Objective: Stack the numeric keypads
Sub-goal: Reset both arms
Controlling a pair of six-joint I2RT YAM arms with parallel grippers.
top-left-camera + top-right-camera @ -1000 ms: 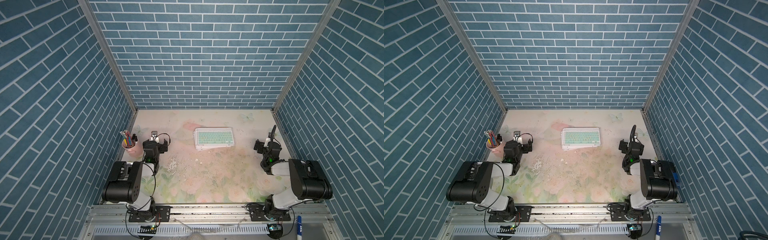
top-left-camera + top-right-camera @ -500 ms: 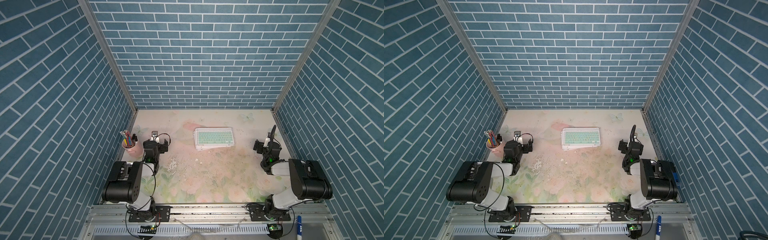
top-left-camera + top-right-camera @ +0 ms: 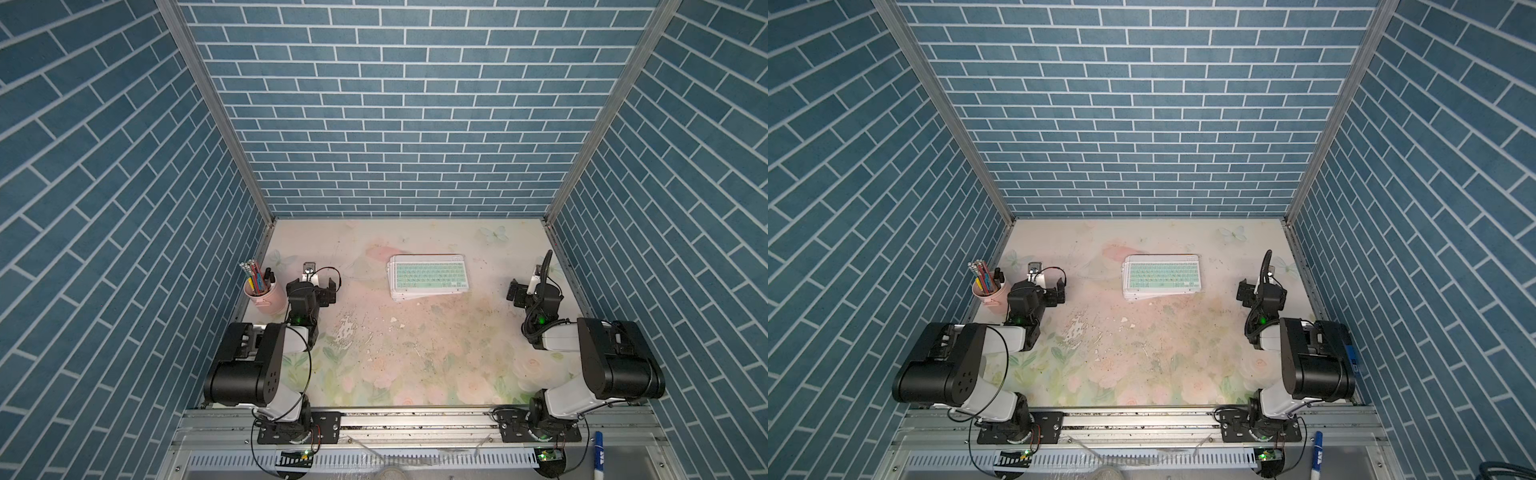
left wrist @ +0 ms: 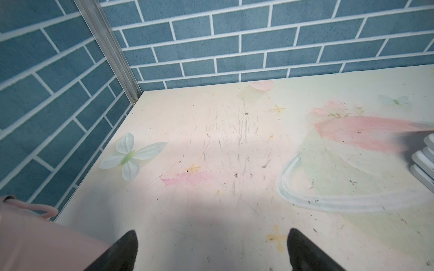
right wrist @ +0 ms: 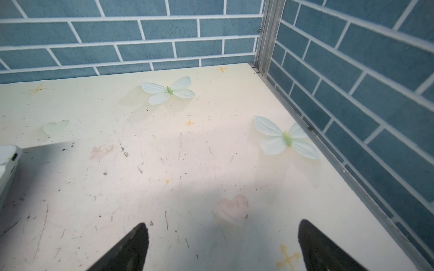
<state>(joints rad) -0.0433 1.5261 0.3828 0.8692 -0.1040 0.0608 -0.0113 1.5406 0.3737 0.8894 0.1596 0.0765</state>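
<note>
A stack of thin white-framed rectangular keypads (image 3: 428, 277) lies flat toward the back middle of the pale floral-printed desk (image 3: 415, 357). The green-keyed one is on top, and the lower layers peek out slightly at its left and near edges, their key colours hidden. The left pincer (image 4: 211, 248) has its black jaws spread wide apart and holds nothing. It sits over scuffed desk just beside the round pink pencil cup (image 3: 266, 297), well to the left of the stack. The right pincer (image 5: 223, 244) is likewise spread and empty, near the right-hand blue brick-pattern wall (image 3: 665, 249), well apart from the stack.
</note>
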